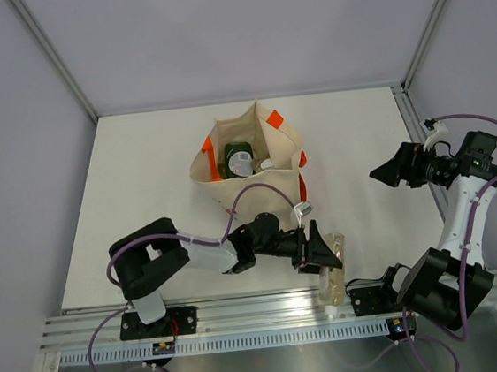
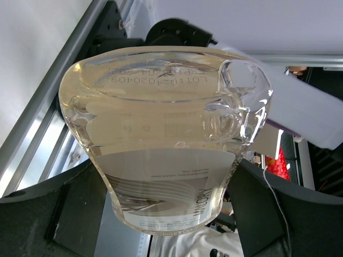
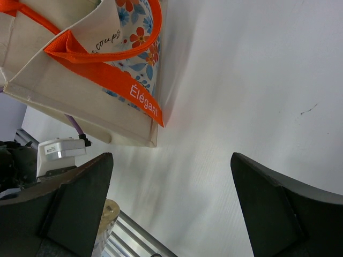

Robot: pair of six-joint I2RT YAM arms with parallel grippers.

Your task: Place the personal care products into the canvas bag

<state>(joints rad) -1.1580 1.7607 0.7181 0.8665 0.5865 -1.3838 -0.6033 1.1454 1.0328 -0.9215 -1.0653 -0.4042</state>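
Hidden: canvas bag (image 1: 204,168) interior, we discern little
Left end effector (image 1: 313,252): pinching clear bottle (image 2: 166,134)
Right end effector (image 3: 171,182): spread, empty

Overhead view: bright, even, diffuse light from above. Worktop (image 1: 144,206) reads near-white, with only soft, short shadows under the arms. Left wrist: clear bottle (image 2: 166,160) fills much of the frame, specular glare on its upper curve, background soft. Right wrist: worktop nearly blown out, soft grey shadow beside canvas bag (image 3: 80,91), right pincer (image 3: 171,155) dark and slightly blurred.
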